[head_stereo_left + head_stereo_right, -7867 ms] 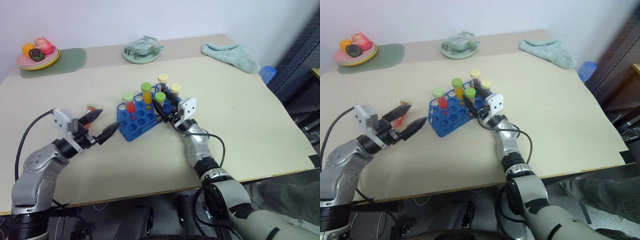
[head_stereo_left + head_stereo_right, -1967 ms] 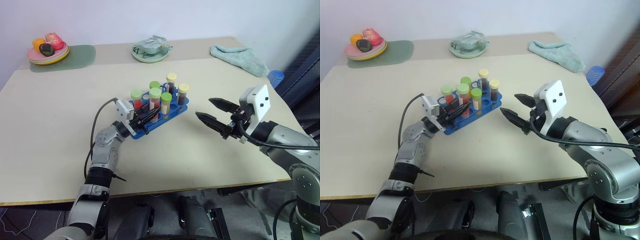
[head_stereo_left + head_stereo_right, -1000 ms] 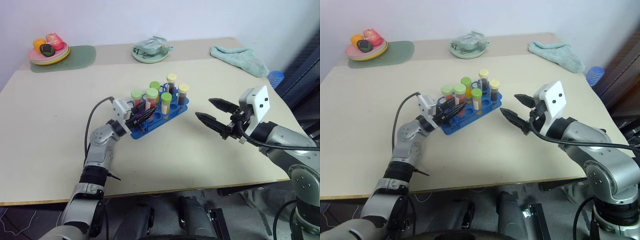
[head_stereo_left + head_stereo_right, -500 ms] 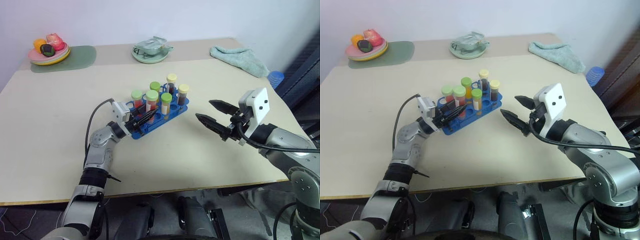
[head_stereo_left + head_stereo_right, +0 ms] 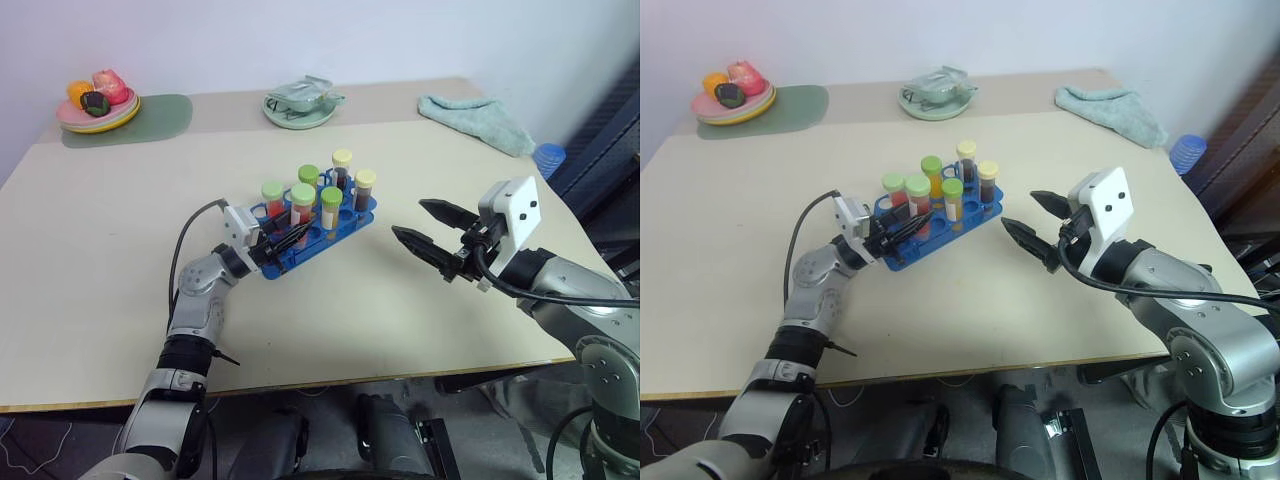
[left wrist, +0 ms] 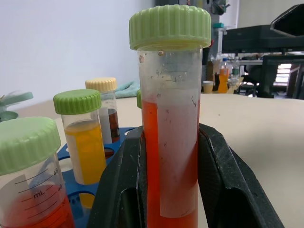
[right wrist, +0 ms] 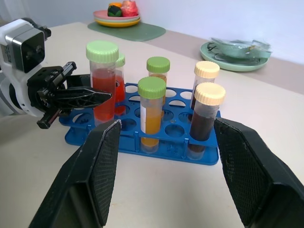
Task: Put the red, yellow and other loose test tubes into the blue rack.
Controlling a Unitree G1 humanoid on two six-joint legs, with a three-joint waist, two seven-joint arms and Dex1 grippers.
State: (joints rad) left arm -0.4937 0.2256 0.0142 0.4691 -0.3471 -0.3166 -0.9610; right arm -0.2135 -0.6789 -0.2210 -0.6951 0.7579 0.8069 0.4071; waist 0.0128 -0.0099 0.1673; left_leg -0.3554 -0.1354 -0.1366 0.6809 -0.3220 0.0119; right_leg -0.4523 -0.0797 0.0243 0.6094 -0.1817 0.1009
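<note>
The right hand point(image 5: 422, 241) hovers nearest above the smooth beige table point(image 5: 90, 250), its two ridged black fingers spread apart with nothing between them, pointing left toward the rack from well apart. Farther in and to the left, the left hand point(image 5: 291, 234) has its black fingers clamped together on the red tube point(image 6: 168, 156), a clear plastic cylinder with red-pink liquid, a white label strip and a ribbed green screw cap, held upright over a hole at the near-left end of the blue rack point(image 5: 345, 221). The rack is glossy bright blue plastic, its top a grid of round holes. In it stand a yellow-orange tube point(image 7: 151, 114) with a green cap and two dark brown tubes point(image 7: 206, 114) with pale-yellow caps. Beyond, a green dish point(image 5: 298, 110) and a teal cloth point(image 5: 478, 115) lie at the far edge.
</note>
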